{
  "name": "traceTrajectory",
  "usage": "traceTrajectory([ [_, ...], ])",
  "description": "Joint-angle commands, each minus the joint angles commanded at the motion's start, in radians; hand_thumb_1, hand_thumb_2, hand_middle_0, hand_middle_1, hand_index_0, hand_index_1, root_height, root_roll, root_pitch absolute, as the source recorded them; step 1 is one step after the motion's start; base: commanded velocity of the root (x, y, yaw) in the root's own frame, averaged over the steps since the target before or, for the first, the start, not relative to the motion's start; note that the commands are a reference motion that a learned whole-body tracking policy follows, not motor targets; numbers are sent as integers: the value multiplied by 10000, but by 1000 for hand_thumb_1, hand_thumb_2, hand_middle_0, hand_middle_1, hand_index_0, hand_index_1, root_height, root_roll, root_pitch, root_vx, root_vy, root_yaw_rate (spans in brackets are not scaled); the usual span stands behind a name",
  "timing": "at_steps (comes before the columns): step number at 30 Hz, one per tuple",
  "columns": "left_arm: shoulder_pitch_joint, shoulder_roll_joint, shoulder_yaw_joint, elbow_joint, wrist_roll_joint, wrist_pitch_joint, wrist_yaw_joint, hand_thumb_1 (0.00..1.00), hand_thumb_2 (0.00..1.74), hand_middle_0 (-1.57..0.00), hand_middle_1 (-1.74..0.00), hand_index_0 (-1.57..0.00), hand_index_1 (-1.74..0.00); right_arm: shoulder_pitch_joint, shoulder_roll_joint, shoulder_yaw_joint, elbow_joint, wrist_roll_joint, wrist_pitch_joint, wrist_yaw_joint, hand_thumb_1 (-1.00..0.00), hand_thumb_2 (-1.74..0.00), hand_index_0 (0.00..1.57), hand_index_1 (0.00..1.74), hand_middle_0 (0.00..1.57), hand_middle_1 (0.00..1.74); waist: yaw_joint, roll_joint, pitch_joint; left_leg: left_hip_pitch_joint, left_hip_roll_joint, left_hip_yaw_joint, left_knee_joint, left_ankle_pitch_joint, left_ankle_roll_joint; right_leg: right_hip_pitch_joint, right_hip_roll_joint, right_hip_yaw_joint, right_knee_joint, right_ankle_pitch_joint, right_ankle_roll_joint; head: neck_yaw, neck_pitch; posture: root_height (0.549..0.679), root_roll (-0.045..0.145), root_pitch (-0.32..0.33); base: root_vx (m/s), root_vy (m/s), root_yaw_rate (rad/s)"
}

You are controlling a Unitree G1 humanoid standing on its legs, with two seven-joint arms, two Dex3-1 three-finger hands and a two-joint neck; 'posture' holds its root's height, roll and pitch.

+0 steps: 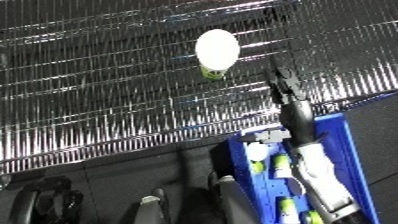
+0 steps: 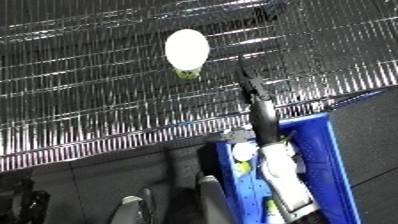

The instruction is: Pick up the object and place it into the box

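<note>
Reaching stage: right hand [image 1: 286, 86] extended, fingers apparently straight and empty, beside the white-capped bottle [image 1: 217, 51] on the wire shelf [image 1: 98, 90]; closing on it next, then carrying to the blue bin [image 1: 342, 145].

Shiny wire-mesh shelf [image 1: 107, 85] above – dark floor [image 1: 133, 170] below

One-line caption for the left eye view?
Right hand reaches toward white-capped object on wire shelf, above blue bin.

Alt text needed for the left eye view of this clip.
The robot's right hand reaches over a wire mesh shelf toward a white-topped object standing on it, not touching it. A blue bin holding small white and yellow-green items sits below the forearm.
</note>
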Motion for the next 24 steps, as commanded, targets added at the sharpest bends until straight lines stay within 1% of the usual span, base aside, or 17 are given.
traceTrajectory([
  [3,-65,27,-82,-20,-27,-35,94,1000,1740,-1570,-1740,-1570,-1740,-284,-17,45,209,149,-53,-31,0,0,0,0,0,0,21,52,0,-156,-19,0,46,-22,17,-181,5,-5,75,-15,5,86,316,588,72,-26,-1,18,33],
  [7,-158,129,-195,-88,-122,-92,276,1000,1740,-1570,-1740,-1570,-1740,-801,-101,77,412,294,-129,-253,0,0,0,0,0,0,46,132,0,-354,-50,9,103,-66,29,-391,1,-10,127,-27,20,294,707,586,69,-12,-1,20,17],
  [12,-225,267,-318,-162,-279,-200,419,1000,1740,-1570,-1740,-1570,-1740,-1568,-315,121,744,523,-175,-456,0,0,0,0,0,0,91,218,0,-547,-51,20,130,-141,41,-597,-4,-6,136,-43,31,445,1256,585,67,5,-2,28,-11],
  [16,-286,309,-376,-184,-351,-252,458,1000,1740,-1570,-1740,-1570,-1740,-1932,-507,137,957,701,-217,-386,0,0,0,0,0,0,109,260,0,-625,-44,31,100,-167,59,-719,-6,2,128,-40,37,458,1290,585,66,15,-6,17,-3],
  [20,-305,304,-378,-179,-356,-256,458,1000,1740,-1570,-1740,-1570,-1740,-1983,-533,143,1008,734,-235,-361,0,0,0,0,0,0,111,269,0,-642,-43,33,100,-169,61,-739,-6,3,130,-38,38,458,1290,585,66,17,0,1,-1],
  [21,-308,331,-413,-175,-376,-255,446,1000,1740,-1570,-1740,-1570,-1740,-2059,-588,144,1060,811,-244,-299,0,0,0,0,0,0,138,287,0,-676,-42,39,108,-168,69,-778,-17,-6,138,-34,34,710,1741,584,66,19,-36,6,19],
  [22,-324,360,-461,-166,-405,-257,455,1000,1740,-1570,-1740,-1570,-1740,-2211,-663,154,1168,945,-255,-195,0,0,0,0,0,0,179,317,0,-735,-41,44,113,-168,77,-846,-28,-20,154,-35,28,811,1950,584,66,24,-59,12,34],
  [24,-383,422,-550,-140,-477,-261,496,1000,1740,-1570,-1740,-1570,-1740,-2626,-831,217,1478,1243,-260,48,0,0,0,0,0,0,267,384,0,-894,-41,52,120,-164,96,-1028,-43,-54,199,-44,7,830,2013,583,65,38,-64,12,49],
])
